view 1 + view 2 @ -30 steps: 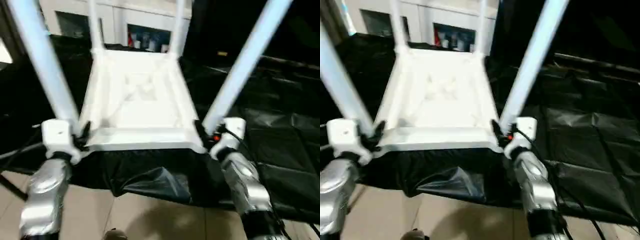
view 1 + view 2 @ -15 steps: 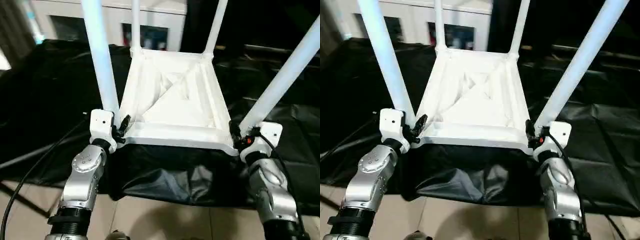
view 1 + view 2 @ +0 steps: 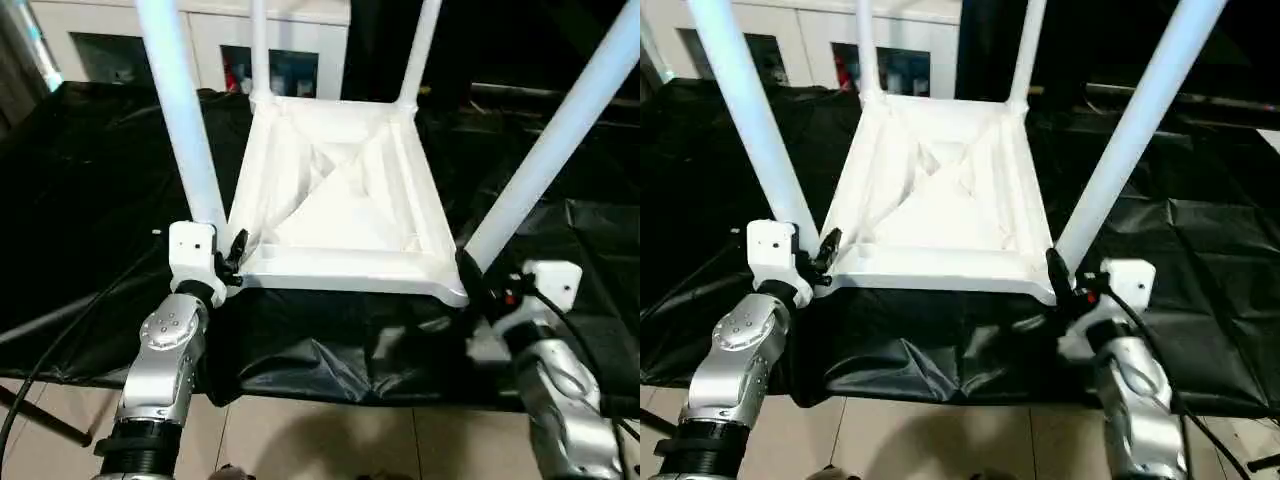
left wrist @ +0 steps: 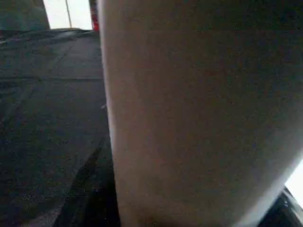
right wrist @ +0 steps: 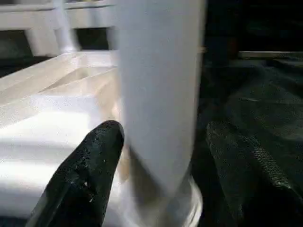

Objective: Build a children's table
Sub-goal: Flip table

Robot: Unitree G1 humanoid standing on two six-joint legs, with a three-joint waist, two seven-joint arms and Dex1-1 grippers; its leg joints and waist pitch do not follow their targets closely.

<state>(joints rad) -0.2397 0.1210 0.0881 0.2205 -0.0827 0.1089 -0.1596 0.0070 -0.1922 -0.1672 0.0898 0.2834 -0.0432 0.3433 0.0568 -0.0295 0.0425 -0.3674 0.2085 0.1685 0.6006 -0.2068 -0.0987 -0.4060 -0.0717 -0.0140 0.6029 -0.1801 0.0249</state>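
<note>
The children's table lies upside down on a black-covered surface, its white ribbed tabletop (image 3: 340, 200) facing up and all four white legs standing in the corner sockets. My left gripper (image 3: 232, 262) is shut on the base of the near-left leg (image 3: 185, 130), which looms close in the left wrist view (image 4: 189, 118). My right gripper (image 5: 165, 175) is open at the base of the near-right leg (image 5: 158, 94). Its black fingers (image 5: 90, 179) stand on either side of the leg with a gap showing. In the head view, that gripper (image 3: 1065, 290) sits just below the near-right corner.
A black sheet (image 3: 90, 180) covers the work surface and hangs over its front edge. A white cabinet with glass doors (image 3: 200, 40) stands behind. Tiled floor (image 3: 320, 440) lies below, and a black cable (image 3: 60, 350) runs at the left.
My right gripper's fingers have spread apart from the near-right leg and the wrist has dropped back a little. The left gripper keeps its hold. The camera has shifted.
</note>
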